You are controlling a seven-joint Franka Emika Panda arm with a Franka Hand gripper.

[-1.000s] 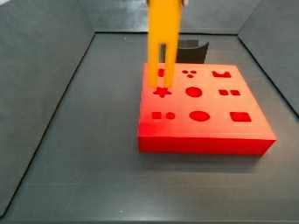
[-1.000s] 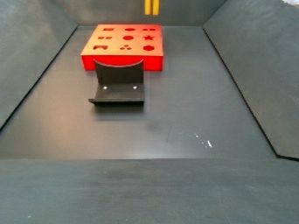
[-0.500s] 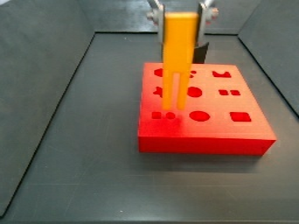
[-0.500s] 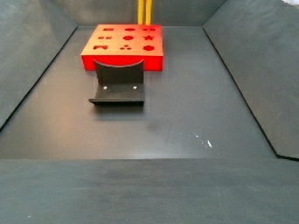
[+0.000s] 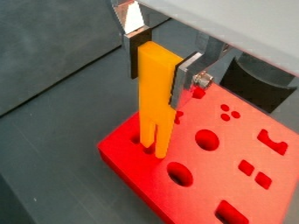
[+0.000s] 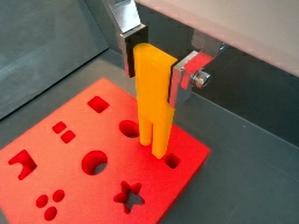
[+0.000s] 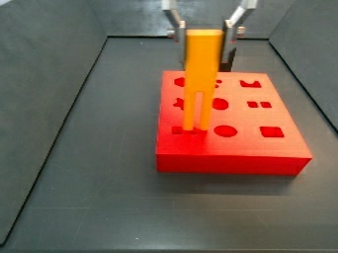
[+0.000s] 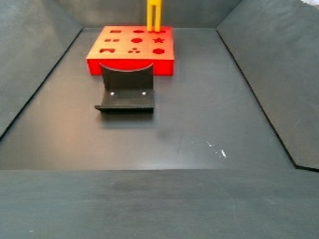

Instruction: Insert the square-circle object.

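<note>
In a side view, the dark bench is lying bare on the left, with grey walls rising around it. Right of that the red block is sitting flat, its top cut with shaped holes. The bar is standing upright over the block's left part, its two prongs pointing down at the pair of holes near the block's front left corner; whether the tips are already inside those holes cannot be told from here. The pincer is hanging above the block at the top of the frame, pinching the bar's upper end between its silver fingers.

In a wrist view, the pincer is gripping the bar from both sides, and the prongs are reaching the block near its corner. In a wrist view, the bar is meeting the block at a hole by the edge.

In a side view, the block is lying far back, the bar is rising from its rear edge, and the dark holder is resting on the bench just in front of the block.
</note>
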